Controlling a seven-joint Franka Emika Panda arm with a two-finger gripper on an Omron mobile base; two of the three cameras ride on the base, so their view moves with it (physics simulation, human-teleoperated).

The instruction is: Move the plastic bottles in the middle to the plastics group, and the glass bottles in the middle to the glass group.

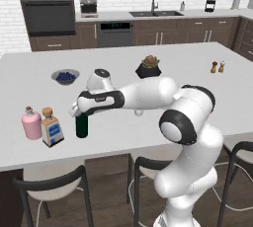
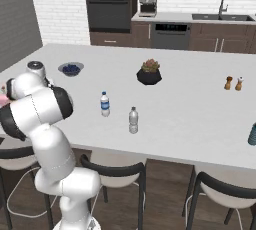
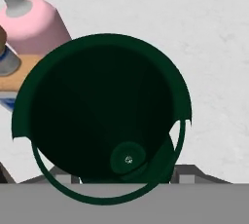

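- The green bottle (image 1: pixel 82 126) stands on the tabletop (image 1: pixel 148 122) at the left of the left base frame, just right of the glass group: the pink bottle (image 1: pixel 31 124) and the square bottle (image 1: pixel 51 128).
- The pincer (image 1: pixel 80 111) sits over the green bottle's neck. In the hand view the bottle (image 3: pixel 104 116) looms large from above, with the pink bottle (image 3: pixel 34 26) at upper left. The jaws look part-closed around the neck, but the fingers are hidden, so whether they truly grip it I cannot tell.
- Judged from this, the glass part is as good as done: the bottle is beside its group and seems to need only letting go.
- Left to do: two plastic bottles, the labelled one (image 2: pixel 104 104) and the plain one (image 2: pixel 133 120), stand mid-frame in the right base view, close together.
- A blue thing (image 2: pixel 252 135) at that view's right edge may be the plastics group; it is cut off.
- Around: a bowl (image 1: pixel 65 77), a potted plant (image 1: pixel 148 67), shakers (image 1: pixel 217 66). None lies in the way.
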